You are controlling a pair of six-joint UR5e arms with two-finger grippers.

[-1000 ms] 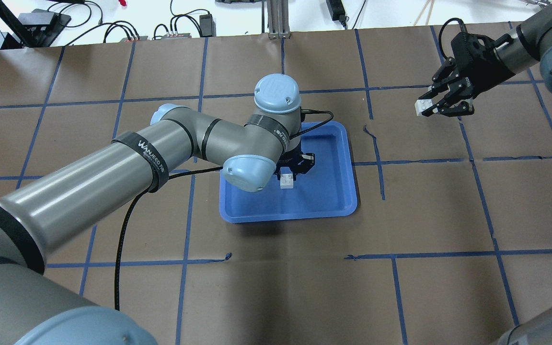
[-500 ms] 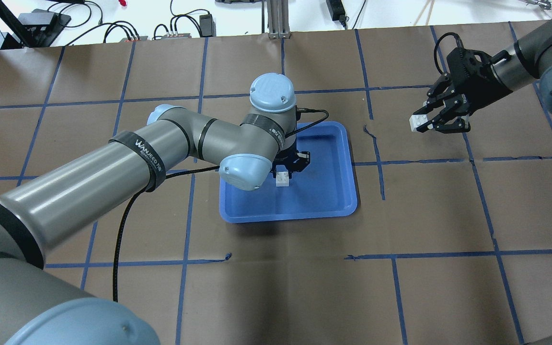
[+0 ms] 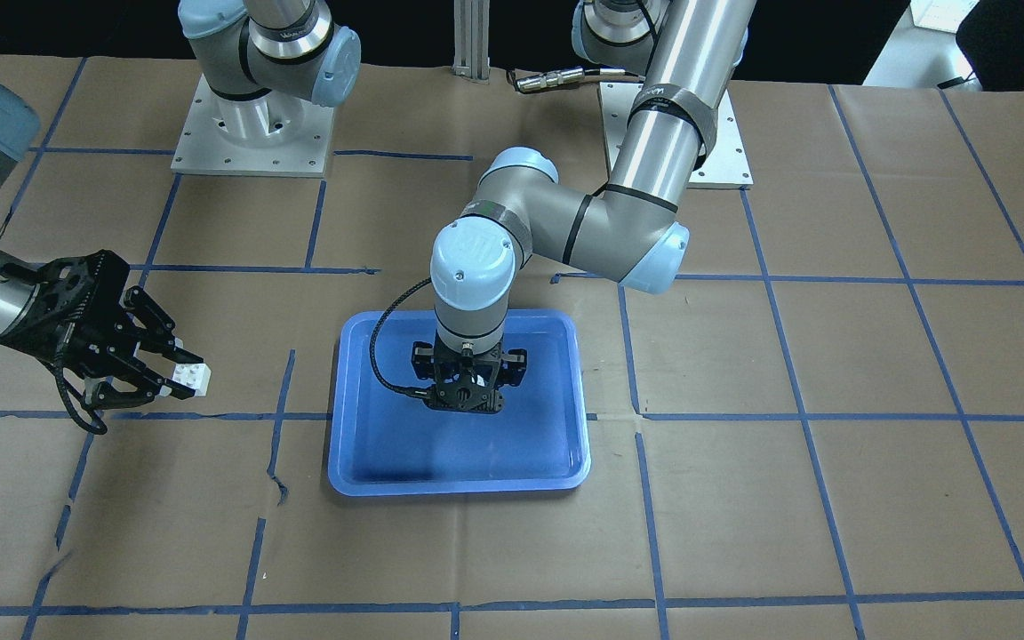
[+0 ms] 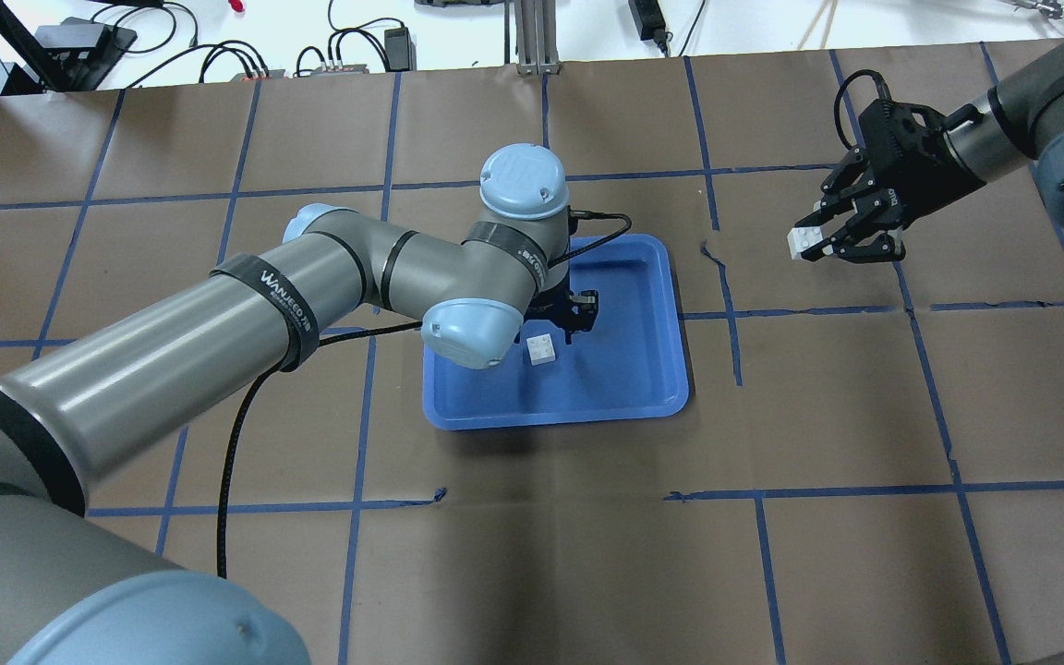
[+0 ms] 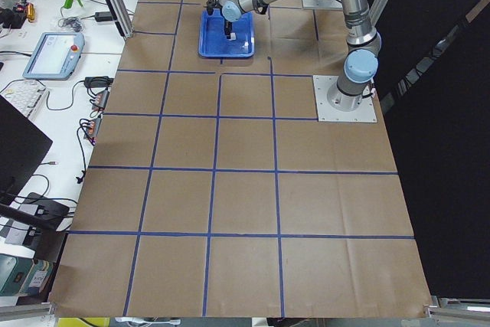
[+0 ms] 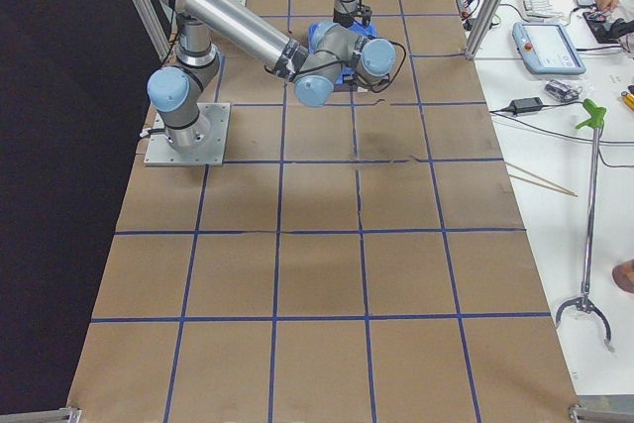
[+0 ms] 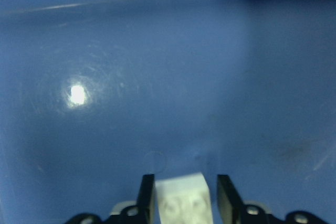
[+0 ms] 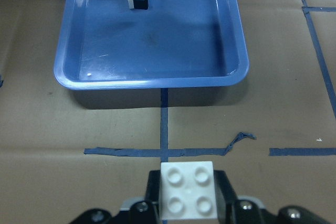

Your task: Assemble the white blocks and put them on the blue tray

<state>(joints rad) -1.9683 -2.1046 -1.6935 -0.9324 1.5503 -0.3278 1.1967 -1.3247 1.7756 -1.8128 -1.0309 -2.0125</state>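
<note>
One white block [image 4: 541, 349] sits low over the floor of the blue tray [image 4: 550, 417] between the fingers of my left gripper [image 4: 558, 332], which points straight down and is opening around it. In the left wrist view the block [image 7: 184, 200] shows studs-up between the fingertips [image 7: 148, 192]. My right gripper [image 4: 820, 246] is shut on the second white block [image 4: 804, 242] and holds it above the table, right of the tray. That block [image 8: 187, 196] faces the tray [image 8: 152, 82] in the right wrist view.
The table is brown paper with a blue tape grid. The left wrist's black cable [image 4: 235, 462] hangs down to the table left of the tray. Cables and power bricks [image 4: 338, 55] lie along the far edge.
My right gripper has moved left and a little nearer, toward the tray, still holding its block. My left arm has shifted slightly left over the tray.
</note>
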